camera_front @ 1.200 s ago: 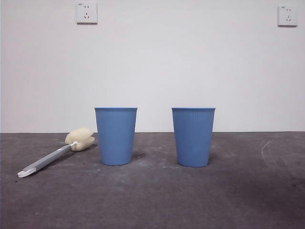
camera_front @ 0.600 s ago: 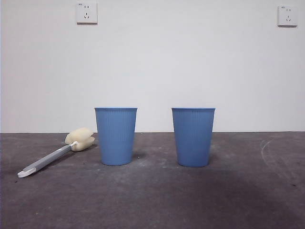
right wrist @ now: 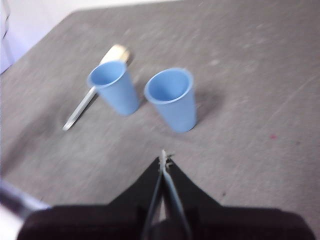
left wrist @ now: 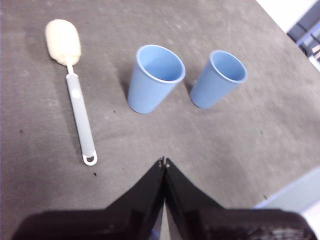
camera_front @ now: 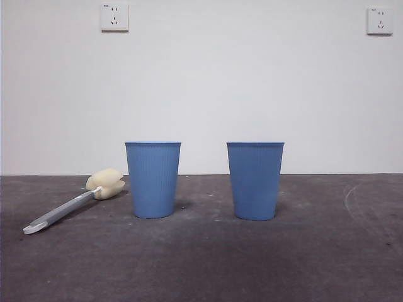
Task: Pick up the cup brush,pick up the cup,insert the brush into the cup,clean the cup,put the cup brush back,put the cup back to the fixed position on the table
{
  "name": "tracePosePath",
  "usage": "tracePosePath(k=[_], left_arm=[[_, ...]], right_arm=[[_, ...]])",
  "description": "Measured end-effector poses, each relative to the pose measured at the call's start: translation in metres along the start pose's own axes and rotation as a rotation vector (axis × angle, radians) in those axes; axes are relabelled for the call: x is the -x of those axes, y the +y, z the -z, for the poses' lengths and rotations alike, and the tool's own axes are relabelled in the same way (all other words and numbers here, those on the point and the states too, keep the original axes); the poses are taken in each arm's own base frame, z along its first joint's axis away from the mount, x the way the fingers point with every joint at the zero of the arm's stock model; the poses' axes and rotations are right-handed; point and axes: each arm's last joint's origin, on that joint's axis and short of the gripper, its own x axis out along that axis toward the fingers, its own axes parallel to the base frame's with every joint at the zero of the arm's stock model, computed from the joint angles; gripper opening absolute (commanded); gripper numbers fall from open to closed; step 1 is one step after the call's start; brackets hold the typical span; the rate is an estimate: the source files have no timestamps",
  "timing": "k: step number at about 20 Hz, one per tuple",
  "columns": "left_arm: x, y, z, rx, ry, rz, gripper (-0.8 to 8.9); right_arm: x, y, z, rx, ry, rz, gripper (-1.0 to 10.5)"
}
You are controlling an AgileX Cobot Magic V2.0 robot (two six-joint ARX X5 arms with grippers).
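In the front view, two blue cups are seen upright on the table (camera_front: 201,264), well apart from each other: the left cup (camera_front: 153,179) and the right cup (camera_front: 255,180). The cup brush (camera_front: 75,201) is laid flat on the table just beside the left cup, its cream sponge head nearest that cup and its white-tipped handle angled away toward the near left. Two wall sockets (camera_front: 114,17) are fixed high on the pale wall. Neither arm is shown in this view.

In the left wrist view, the left gripper (left wrist: 163,162) is held above the table with its jaws pressed together and nothing between them. The brush (left wrist: 74,87) is seen whole, well apart from the gripper, and both cups are seen from above, open and empty: the left cup (left wrist: 152,80) and the right cup (left wrist: 218,80).

In the right wrist view, which is blurred, the right gripper (right wrist: 164,160) is likewise closed on nothing, above bare table. The right cup (right wrist: 174,100) lies nearer it. The brush (right wrist: 92,97) is partly hidden behind the left cup (right wrist: 114,87), so only part of the handle and a sliver of sponge can be made out.
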Motion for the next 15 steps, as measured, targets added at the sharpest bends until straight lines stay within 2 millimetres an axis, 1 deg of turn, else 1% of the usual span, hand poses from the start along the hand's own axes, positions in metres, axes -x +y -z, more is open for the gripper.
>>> tracePosePath(k=[5,8,10,11,12,13,14,15], left_arm=[[0.013,-0.013,-0.013,-0.075,0.038,0.045,-0.07],[0.015,-0.016,-0.018,-0.102,0.044,0.059,-0.07],[0.012,-0.015,-0.02,-0.101,0.055,0.062,0.03],[0.011,-0.014,-0.02,-0.097,0.061,0.063,0.33],[0.009,-0.014,-0.021,-0.093,0.068,0.063,1.66],[0.008,-0.013,-0.021,-0.09,0.072,0.063,3.38],[0.007,-0.012,-0.022,-0.086,0.078,0.063,5.43],[0.006,-0.011,-0.023,-0.083,0.083,0.063,5.98]], right_arm=[[0.005,0.003,-0.016,0.036,0.09,-0.057,-0.1],[0.005,0.003,-0.022,0.05,0.094,-0.076,-0.1],[0.004,0.003,-0.023,0.051,0.093,-0.087,0.1],[0.004,0.003,-0.023,0.051,0.092,-0.087,0.8],[0.004,0.003,-0.023,0.053,0.092,-0.089,2.5],[0.004,0.003,-0.023,0.053,0.092,-0.089,4.0],[0.004,0.003,-0.023,0.053,0.091,-0.089,5.2],[0.004,0.003,-0.023,0.05,0.09,-0.088,5.7]])
